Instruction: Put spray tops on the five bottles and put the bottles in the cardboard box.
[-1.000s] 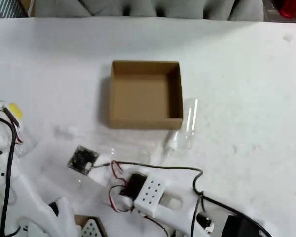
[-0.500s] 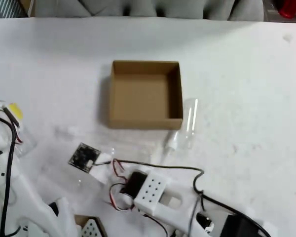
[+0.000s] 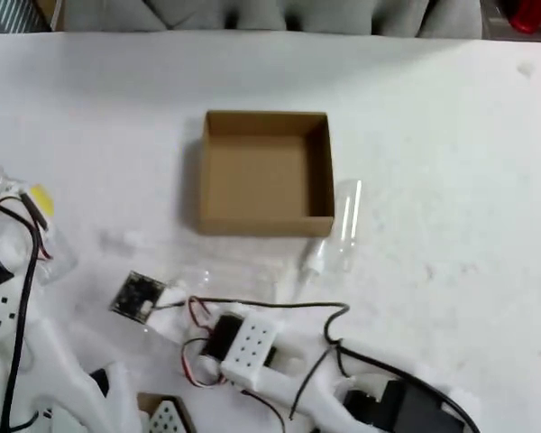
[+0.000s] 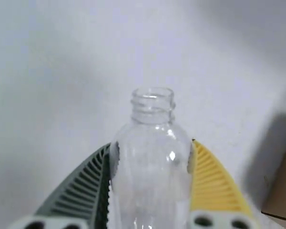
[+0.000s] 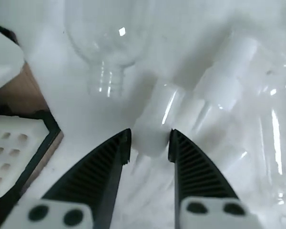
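The open cardboard box (image 3: 266, 171) sits mid-table with nothing inside; its corner (image 4: 282, 191) shows in the left wrist view. My left gripper (image 4: 152, 149), at the table's left edge (image 3: 32, 212), is shut on a clear bottle (image 4: 151, 162) with a bare threaded neck. My right gripper (image 5: 148, 140), low at the table's front, has its dark fingers (image 5: 115, 157) closed on a white spray top (image 5: 155, 121) lying on the table. Beyond that lie another topless clear bottle (image 5: 107, 43) and a second spray top (image 5: 229, 76). One capped bottle (image 3: 343, 221) lies by the box's right front corner.
The right arm's white body and black cables (image 3: 279, 352) cross the front of the table. The left arm's base (image 3: 18, 361) takes up the front left corner. A red object (image 3: 532, 13) stands past the far right edge.
The right arm has slid leftward along the table's front, its wrist board moving left too. The left arm shifted slightly. Box and capped bottle stayed put.
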You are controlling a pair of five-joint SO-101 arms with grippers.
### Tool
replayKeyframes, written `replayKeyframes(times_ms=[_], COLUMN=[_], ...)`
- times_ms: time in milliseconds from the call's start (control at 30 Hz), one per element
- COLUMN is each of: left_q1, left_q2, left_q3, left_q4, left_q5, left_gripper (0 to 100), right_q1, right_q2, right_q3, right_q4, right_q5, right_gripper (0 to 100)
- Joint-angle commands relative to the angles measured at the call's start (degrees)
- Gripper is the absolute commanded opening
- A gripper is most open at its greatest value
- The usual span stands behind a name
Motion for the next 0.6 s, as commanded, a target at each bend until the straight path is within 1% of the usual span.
replayKeyframes(times_ms=[0,100,133,200,300,367,433,567], left_q1=[1.1,1.1,1.1,1.1,1.19,1.36,3.12,7.78], left_q2=[-2.24,-2.24,-2.24,-2.24,-2.24,-2.24,-2.33,-2.33], left_q3=[-0.35,-0.44,-0.44,-0.44,-0.35,-0.35,-0.35,-0.26], left_q4=[-1.49,-1.49,-1.49,-1.49,-1.49,-1.49,-1.49,-1.14], left_q5=[0.88,0.88,0.88,0.88,0.88,0.88,0.88,0.79], left_gripper=[2,2,2,2,2,2,2,2], right_q1=[-1.19,-1.19,-1.19,-1.19,-1.1,-0.48,1.27,7.34], right_q2=[1.89,3.21,3.21,3.21,3.12,3.03,2.42,-3.65], right_q3=[-3.25,-3.87,-3.87,-3.87,-4.31,-4.66,-5.89,-9.23], right_q4=[0.84,0.84,0.84,0.84,0.84,0.92,2.95,11.65], right_q5=[-0.18,-0.26,-0.26,-0.09,0.0,0.09,0.09,0.09], right_gripper=[12.2,20.4,21.2,17.8,8.0,3.8,2.1,1.7])
